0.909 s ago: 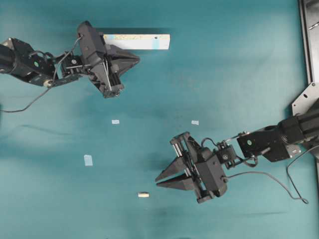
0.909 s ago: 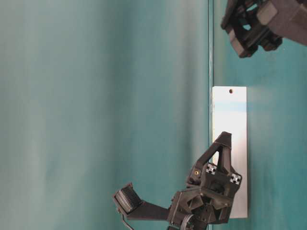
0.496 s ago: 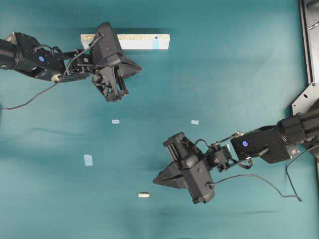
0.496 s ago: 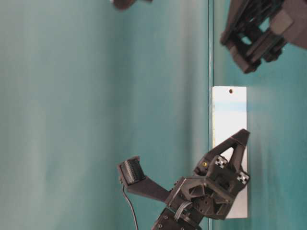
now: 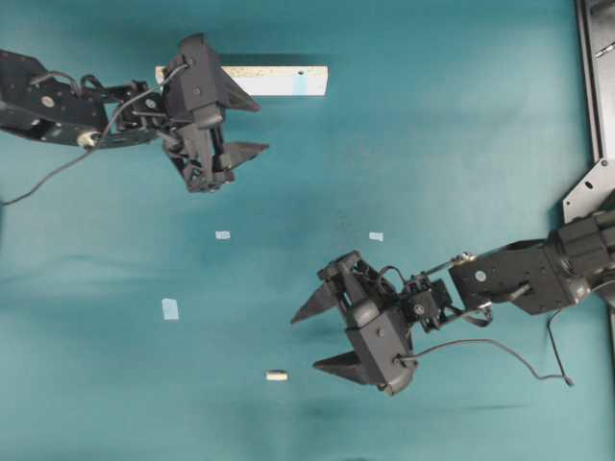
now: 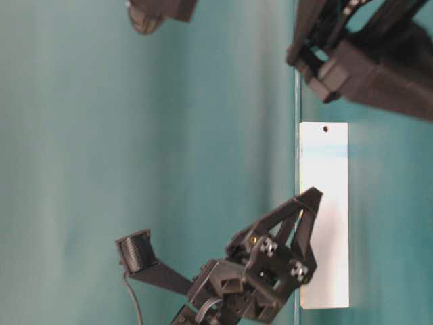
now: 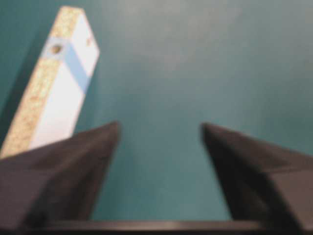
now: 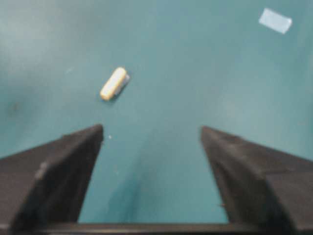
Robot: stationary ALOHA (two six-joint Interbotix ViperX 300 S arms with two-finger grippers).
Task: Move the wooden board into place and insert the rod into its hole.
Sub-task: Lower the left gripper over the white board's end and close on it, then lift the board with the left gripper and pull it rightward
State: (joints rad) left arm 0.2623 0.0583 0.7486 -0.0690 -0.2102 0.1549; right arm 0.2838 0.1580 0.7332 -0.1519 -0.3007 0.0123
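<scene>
Overhead exterior view: nearest me, the rod [image 5: 277, 376] lies flat on the teal table [image 5: 452, 115], just beside my right gripper [image 5: 315, 337], whose jaws are spread wide and empty. Farther from the rod, well apart, my left gripper [image 5: 248, 125] is also spread wide, empty, one finger overlapping the wooden board [image 5: 274, 80], which lies farthest away.

No legible text, label, brand, number or sign is found in any view. The wooden board [image 5: 252, 80] carries only a plain blue tape patch, unlettered. The small pale-blue tape squares [image 5: 170, 308] on the worktop [image 5: 461, 144] are blank. Small checkered marker squares [image 6: 268, 248] are seen on the left end effector [image 5: 250, 125] housing, but no characters can be read on them.
</scene>
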